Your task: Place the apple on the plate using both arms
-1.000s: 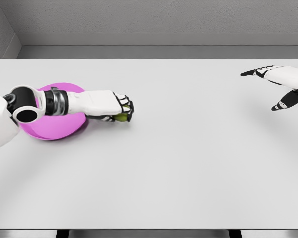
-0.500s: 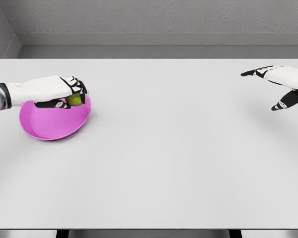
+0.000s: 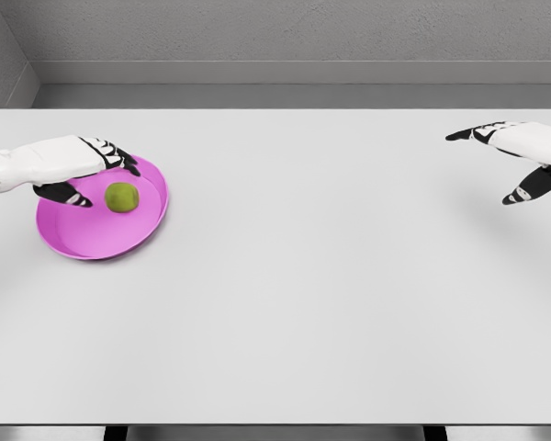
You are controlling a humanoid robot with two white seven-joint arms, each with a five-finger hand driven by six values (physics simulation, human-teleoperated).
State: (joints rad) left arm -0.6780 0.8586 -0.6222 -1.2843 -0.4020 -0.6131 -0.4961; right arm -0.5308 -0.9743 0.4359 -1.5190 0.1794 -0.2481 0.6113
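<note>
The left hand [image 3: 78, 170] is reaching in from the left edge of the view and hovering over the far left part of a pink plate [image 3: 142, 230]. Its fingers are spread apart and holding nothing; the thumb is pointing down toward the plate's floor and the other fingers are stretching along the plate's far rim. A small green apple [image 3: 121, 197] is sitting inside the plate, a little right of its middle, just beside the open hand and apart from it.

The right hand [image 3: 523, 156] is hanging over the far right corner of the white table [image 3: 331, 294], well apart from the plate. Its fingers are also spread and empty.

The plate is resting near the table's left edge.

Judging by how things are lying, the main part of the task appears finished: the apple is lying on the plate and no hand is gripping it. What seems to be left is only for the left arm to be drawn clear of the plate, provided the apple is settling and not rolling toward the rim.
</note>
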